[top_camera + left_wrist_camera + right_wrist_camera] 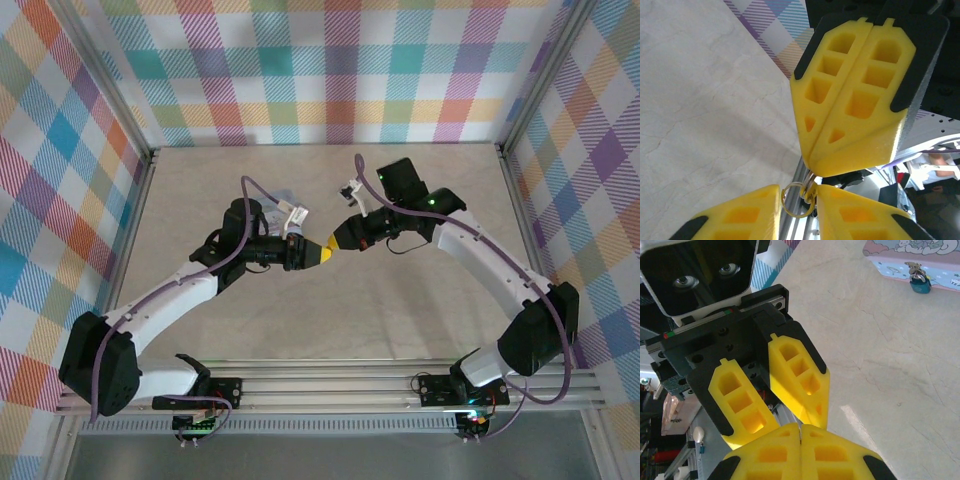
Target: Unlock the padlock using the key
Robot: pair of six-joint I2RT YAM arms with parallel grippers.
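Observation:
My right gripper [338, 243] is shut on the key [813, 181], a thin silvery piece sticking out of its closed yellow tips. A wire key ring [798, 200] hangs from the key. It sits in the gap between the fingers of my left gripper [799, 212], which is open and meets the right gripper tip to tip above mid-table. In the right wrist view the right gripper [800, 429] has its pads pressed together and the key is hidden between them. The dark-blue padlock [920, 283] hangs on the front of the pink-and-blue tin.
The pink-and-blue cartoon tin [912, 257] stands on the marble-look table [400, 310], behind the left arm in the top view [285, 208]. Checked walls enclose the table on three sides. An aluminium rail [340, 385] runs along the near edge.

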